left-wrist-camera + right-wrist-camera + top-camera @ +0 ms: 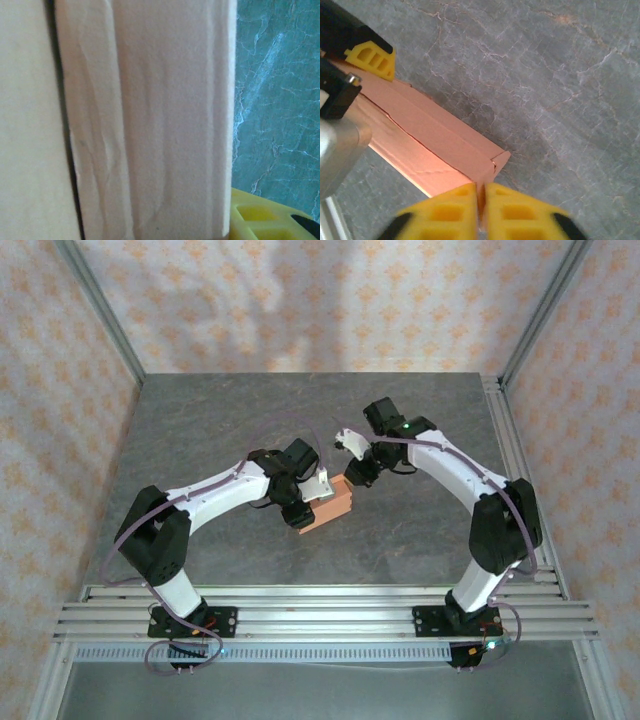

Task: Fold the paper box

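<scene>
The paper box (332, 506) is a salmon-orange card box lying in the middle of the table between both arms. My left gripper (312, 494) is part open at its left end. In the left wrist view the box's pale card (165, 120) sits very close to the camera, with one yellow finger (260, 215) beside it at the lower right. In the right wrist view the box (435, 135) runs diagonally, and my right gripper (481, 200) is shut on a thin card edge at its near corner. A small flap (501, 159) sticks out at that corner. The left gripper's yellow fingertip (370, 57) rests on the box's far end.
The table (400, 420) is grey marbled stone. Aluminium rails run along its front edge (320, 605) and right side (510, 440). Patterned walls (300, 300) close in the back and both sides.
</scene>
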Robot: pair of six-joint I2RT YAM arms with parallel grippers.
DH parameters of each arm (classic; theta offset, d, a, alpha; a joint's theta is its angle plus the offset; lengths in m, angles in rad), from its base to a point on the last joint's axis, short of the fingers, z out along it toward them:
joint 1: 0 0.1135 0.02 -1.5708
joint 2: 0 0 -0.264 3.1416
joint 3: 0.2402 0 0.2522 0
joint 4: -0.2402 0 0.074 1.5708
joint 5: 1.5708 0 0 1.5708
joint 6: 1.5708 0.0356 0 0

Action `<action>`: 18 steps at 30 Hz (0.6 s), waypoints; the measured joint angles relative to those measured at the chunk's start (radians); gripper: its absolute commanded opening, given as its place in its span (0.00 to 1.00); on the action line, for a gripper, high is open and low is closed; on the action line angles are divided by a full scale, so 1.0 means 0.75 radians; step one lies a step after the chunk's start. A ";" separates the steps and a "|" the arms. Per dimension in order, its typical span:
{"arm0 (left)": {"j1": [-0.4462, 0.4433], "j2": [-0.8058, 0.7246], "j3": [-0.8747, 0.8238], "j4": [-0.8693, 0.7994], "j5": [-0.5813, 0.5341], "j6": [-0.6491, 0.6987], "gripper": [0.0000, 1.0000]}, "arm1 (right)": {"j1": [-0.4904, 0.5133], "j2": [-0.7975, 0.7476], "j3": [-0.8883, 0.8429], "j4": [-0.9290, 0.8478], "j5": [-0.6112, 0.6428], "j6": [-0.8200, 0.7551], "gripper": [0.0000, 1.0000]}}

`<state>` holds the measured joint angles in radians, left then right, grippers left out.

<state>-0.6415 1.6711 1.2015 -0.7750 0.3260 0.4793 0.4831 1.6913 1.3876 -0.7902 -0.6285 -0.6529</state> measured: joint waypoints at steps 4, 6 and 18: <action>0.000 0.000 0.000 -0.002 0.000 0.000 0.50 | 0.000 0.001 0.003 -0.015 0.001 0.016 0.00; 0.000 0.000 0.000 -0.003 0.000 0.000 0.50 | 0.000 0.000 0.003 -0.013 0.002 0.045 0.00; 0.000 -0.006 0.000 -0.014 -0.001 -0.006 0.50 | 0.169 -0.245 -0.266 0.268 0.321 0.568 0.00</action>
<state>-0.6415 1.6665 1.2015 -0.7856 0.3252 0.4751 0.6098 1.5074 1.1885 -0.5892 -0.3878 -0.2268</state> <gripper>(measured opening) 0.498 0.049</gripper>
